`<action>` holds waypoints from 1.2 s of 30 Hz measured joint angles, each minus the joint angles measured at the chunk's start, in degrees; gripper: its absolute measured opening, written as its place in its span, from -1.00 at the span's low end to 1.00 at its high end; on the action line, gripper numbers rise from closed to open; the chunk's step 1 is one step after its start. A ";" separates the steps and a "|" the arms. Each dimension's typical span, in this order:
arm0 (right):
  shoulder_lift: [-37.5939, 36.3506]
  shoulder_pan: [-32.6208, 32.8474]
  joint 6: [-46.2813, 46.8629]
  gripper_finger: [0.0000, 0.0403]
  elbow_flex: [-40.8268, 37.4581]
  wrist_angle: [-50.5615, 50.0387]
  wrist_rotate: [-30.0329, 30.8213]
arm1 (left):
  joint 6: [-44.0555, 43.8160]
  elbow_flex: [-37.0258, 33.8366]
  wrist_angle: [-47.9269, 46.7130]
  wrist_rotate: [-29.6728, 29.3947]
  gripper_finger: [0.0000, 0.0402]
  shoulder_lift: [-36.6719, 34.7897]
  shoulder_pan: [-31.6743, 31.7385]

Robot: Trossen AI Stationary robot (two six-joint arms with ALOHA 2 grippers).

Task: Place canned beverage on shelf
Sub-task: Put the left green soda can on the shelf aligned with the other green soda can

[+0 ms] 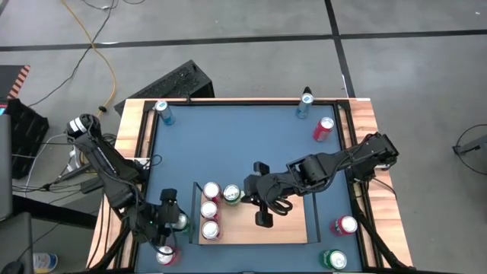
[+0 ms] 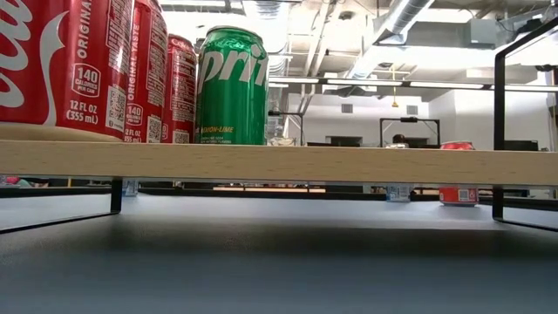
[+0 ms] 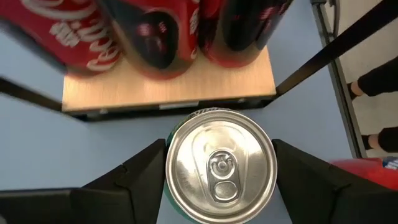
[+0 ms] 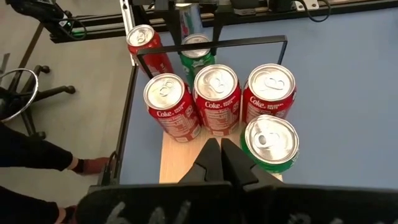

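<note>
The shelf (image 1: 289,228), a light-wood board with black end rails, stands at the table's near middle. On its left end stand three red cans (image 1: 210,211) and a green can (image 1: 230,195). Left of the shelf, another green can (image 3: 221,165) stands upright on the blue tabletop. My left gripper (image 1: 177,221) is closed on this can, with one finger on each side. My right gripper (image 1: 262,215) hangs shut over the shelf, just right of the shelved cans (image 4: 216,96). Neither gripper shows in the low view. My left gripper has a finger (image 3: 140,177) on each side of the green can's upright wall. It comes slanting down from the table's left. The fingers grip the wall. The can stands on the tabletop.
A red can (image 1: 166,255) stands close to my left gripper on its near side. Two blue cans (image 1: 162,113) and a red can (image 1: 324,128) stand at the far edge. A red can (image 1: 344,225) and a green can (image 1: 333,260) stand near right. The shelf's right half is bare.
</note>
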 joint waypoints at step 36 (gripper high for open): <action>-6.37 4.85 1.92 -1.00 -0.02 -7.09 4.75 | -16.09 30.24 -40.88 -6.43 0.17 -7.50 7.10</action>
